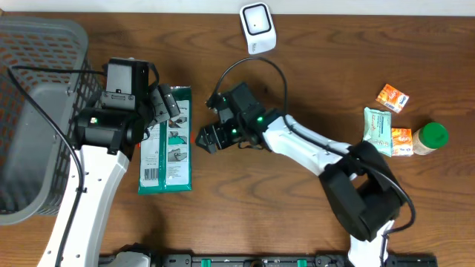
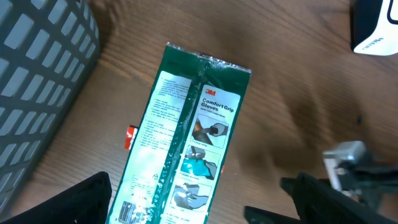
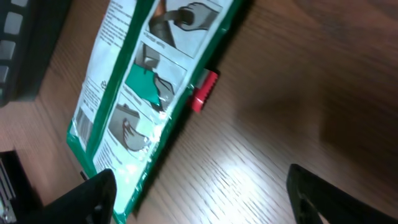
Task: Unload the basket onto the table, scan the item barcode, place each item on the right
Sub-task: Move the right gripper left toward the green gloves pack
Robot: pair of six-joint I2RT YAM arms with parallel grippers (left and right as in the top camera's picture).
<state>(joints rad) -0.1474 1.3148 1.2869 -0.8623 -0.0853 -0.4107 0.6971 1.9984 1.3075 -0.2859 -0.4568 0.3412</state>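
Left gripper point(image 1: 167, 105) hovering spread wide, empty, over top end of glove pack point(image 1: 167, 148) lying flat left of centre. Right gripper point(image 1: 205, 139) gaping empty just beside it. Best gripping pack edge clear of barcode point(image 1: 151, 176), then facing barcode toward scanner point(image 1: 257, 26) at top centre.
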